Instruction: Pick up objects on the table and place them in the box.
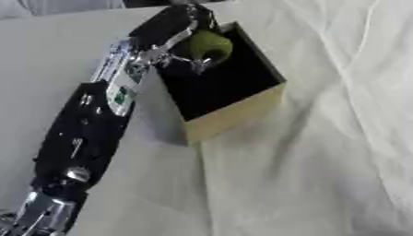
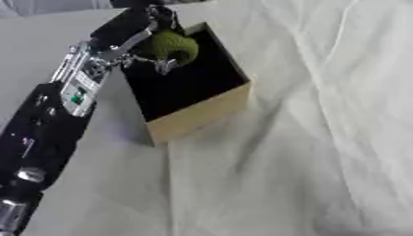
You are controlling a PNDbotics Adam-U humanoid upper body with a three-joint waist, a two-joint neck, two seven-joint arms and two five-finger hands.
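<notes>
Left hand (image 1: 179, 34) reaches from the lower left of the view up to the box (image 1: 242, 110) and holds a green ball (image 1: 206, 46); its fingers are curled around the ball, one silver finger crossing in front of it. The ball is round, with a fuzzy yellow-green surface, and it sits above the far part of the box opening, over the dark inside. I cannot tell if it touches the box wall or the bottom.

The box is open at the top, black inside, with tan outer walls. It stands turned on the table, one corner pointing toward the camera. The forearm (image 1: 89, 133), black with silver joints, slants up from the lower left, with a strip of cloth between it and the box.

A white cloth (image 1: 322, 161) covers the table, with long folds running on the right side. To the right of the box and in front of it the cloth has wide free room. The far rim of the box is near the top edge of the view.

The right hand shows in no view.
</notes>
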